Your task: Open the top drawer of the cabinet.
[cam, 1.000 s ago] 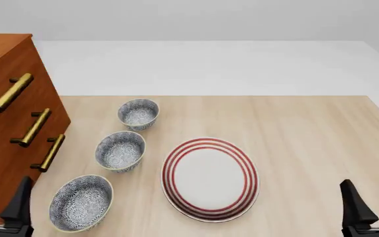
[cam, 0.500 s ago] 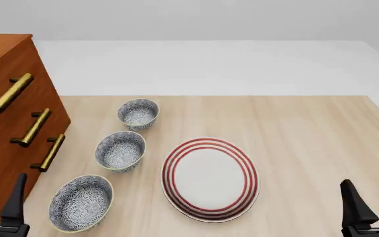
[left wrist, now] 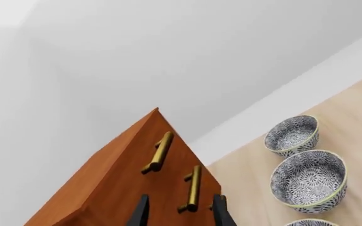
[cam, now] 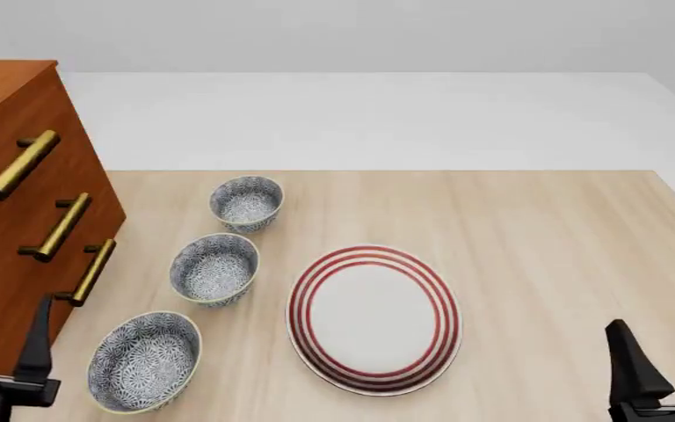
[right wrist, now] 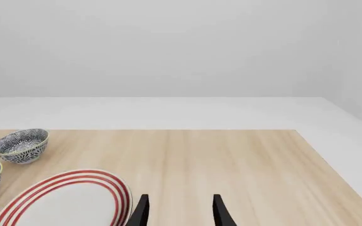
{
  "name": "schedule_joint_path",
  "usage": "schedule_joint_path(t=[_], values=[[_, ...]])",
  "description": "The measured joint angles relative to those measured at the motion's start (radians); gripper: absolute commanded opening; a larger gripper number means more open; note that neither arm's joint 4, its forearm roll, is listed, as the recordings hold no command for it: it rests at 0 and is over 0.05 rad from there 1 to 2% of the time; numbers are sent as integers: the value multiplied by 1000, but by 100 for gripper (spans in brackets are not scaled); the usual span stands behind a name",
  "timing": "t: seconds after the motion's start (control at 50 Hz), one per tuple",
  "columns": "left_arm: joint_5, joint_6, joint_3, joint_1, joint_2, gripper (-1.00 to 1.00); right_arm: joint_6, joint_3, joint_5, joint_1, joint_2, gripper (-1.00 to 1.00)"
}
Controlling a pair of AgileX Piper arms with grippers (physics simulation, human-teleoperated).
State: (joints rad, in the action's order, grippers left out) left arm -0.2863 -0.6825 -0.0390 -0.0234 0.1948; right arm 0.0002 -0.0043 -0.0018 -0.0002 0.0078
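the cabinet (cam: pixel 15 229) stands at the left edge of the table (cam: pixel 548 246), drawer fronts facing right. the top drawer (cam: pixel 32 132) is the uppermost of three and looks fully closed. its brass handle (cam: pixel 15 164) is a bar with its long axis running near-to-far along the cabinet face, so i'd want the jaws straddling it crosswise.

my left gripper (cam: pixel 35 356) is low at the cabinet's near corner, so the handle lies up and forward from it. in the left wrist view the gripper (left wrist: pixel 179 212) has its fingers spread with nothing between them, and they frame a lower handle (left wrist: pixel 193 188). the top one (left wrist: pixel 160 151) sits beyond that, so i judge i still need to climb.

my right gripper (cam: pixel 664 365) is far across the table by the near right edge, jaws apart and empty. the left arm is clearly nearer.

hidden: the cabinet's left side is cut off in the front view, only the fingertips of both grippers show, and i can see only part of the bottom handle in the left wrist view.
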Motion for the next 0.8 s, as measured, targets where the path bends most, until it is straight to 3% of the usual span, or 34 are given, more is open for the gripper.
schedule_joint_path(t=[0.56,0.8], values=[[-429,-210,16,-26,401,100,0,0,0,0,0,100],[-555,-279,18,-39,531,100,0,0,0,0,0,100]])
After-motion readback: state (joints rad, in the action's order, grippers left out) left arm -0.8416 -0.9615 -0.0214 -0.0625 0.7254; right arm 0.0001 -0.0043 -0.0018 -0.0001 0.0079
